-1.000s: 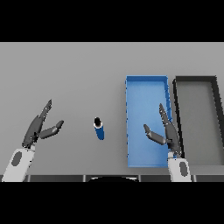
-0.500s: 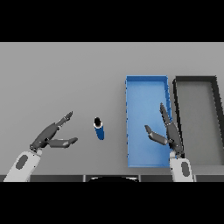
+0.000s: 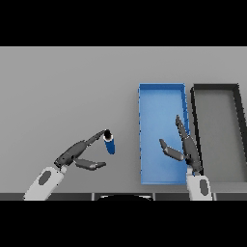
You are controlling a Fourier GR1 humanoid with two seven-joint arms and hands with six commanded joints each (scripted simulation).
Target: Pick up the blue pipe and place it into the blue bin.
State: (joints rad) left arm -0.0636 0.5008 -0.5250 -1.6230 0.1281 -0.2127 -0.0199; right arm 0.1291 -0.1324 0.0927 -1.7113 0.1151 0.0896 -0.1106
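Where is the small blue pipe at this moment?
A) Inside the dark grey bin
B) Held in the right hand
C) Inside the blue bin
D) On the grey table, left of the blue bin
D: the small blue pipe stands on the grey table, left of the blue rectangular bin, at the left hand's fingertips.

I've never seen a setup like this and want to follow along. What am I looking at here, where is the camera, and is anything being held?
You are looking down from the robot's head at a grey table. The two white and grey arms ending in dark hands belong to the robot. Its left hand reaches toward a small blue pipe, fingers straight, tips right at the pipe's top, thumb apart below; it does not grip it. Its right hand hovers open over the blue bin, which looks empty. Beside that bin, farther right, sits a dark bin. Nothing is held yet.
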